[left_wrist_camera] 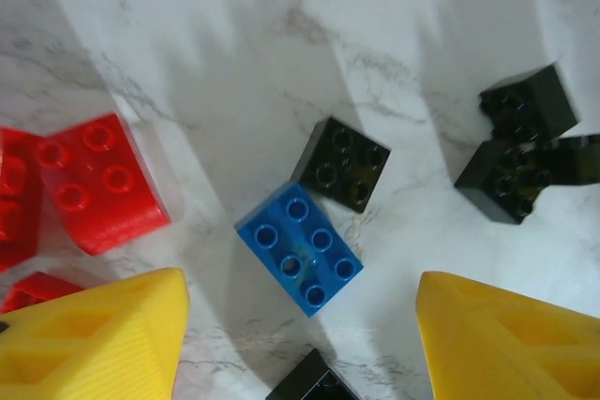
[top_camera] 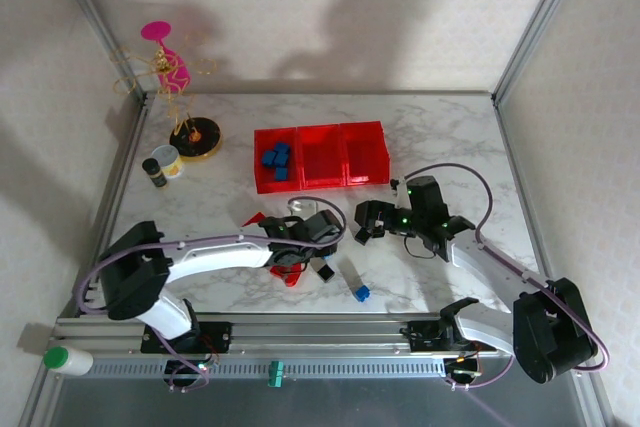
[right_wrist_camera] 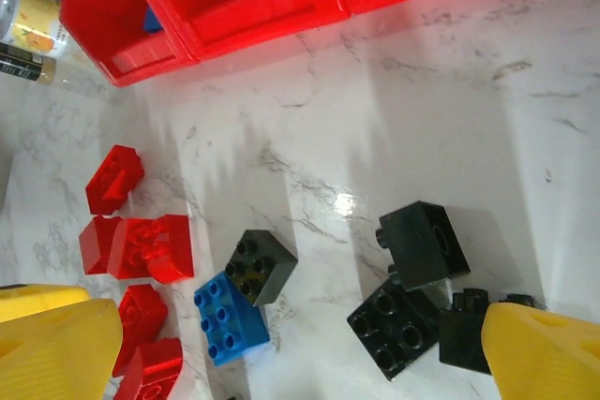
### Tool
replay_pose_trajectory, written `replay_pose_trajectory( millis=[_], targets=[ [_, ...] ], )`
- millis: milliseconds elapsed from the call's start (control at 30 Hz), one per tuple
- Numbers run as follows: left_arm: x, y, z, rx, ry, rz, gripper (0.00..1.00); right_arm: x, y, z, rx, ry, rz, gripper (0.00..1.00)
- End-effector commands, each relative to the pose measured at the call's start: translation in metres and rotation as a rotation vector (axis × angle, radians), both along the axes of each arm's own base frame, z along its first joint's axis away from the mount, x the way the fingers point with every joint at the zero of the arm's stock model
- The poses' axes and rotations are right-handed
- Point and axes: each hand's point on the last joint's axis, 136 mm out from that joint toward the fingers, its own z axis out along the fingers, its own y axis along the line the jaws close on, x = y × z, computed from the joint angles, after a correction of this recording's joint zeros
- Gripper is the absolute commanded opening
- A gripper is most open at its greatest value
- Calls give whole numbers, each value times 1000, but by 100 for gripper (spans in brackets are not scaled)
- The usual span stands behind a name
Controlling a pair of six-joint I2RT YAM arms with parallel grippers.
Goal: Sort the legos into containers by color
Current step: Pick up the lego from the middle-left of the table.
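Note:
Three joined red containers (top_camera: 300, 133) stand at the back middle of the table; the left one holds several blue legos (top_camera: 276, 160). Loose legos lie in front of them. In the left wrist view a blue brick (left_wrist_camera: 300, 248) touches a black one (left_wrist_camera: 342, 164), with red bricks (left_wrist_camera: 98, 183) to the left and black ones (left_wrist_camera: 516, 152) to the right. My left gripper (left_wrist_camera: 300, 316) hangs open just over the blue brick, with nothing between its fingers. My right gripper (right_wrist_camera: 302, 325) is wide open above the black bricks (right_wrist_camera: 398, 327), the blue brick (right_wrist_camera: 232, 318) and the red bricks (right_wrist_camera: 141, 248).
A wire stand on a round yellow-and-black base (top_camera: 196, 137) stands at the back left, with a small jar (top_camera: 167, 161) and a dark bottle (top_camera: 153, 172) beside it. One blue brick (top_camera: 361, 293) lies near the front edge. A green-capped white bottle (top_camera: 68, 358) rests on the front rail.

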Motion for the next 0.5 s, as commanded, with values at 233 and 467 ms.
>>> replay_pose_trajectory(
  millis=[233,467],
  targets=[
    [-5,-19,-38,39,52,6,71,-1,-4,-4,20,-10,7,99],
    [7,-28,-47,99,31,-9,70,2,-5,-4,19,-21,3,99]
  ],
)
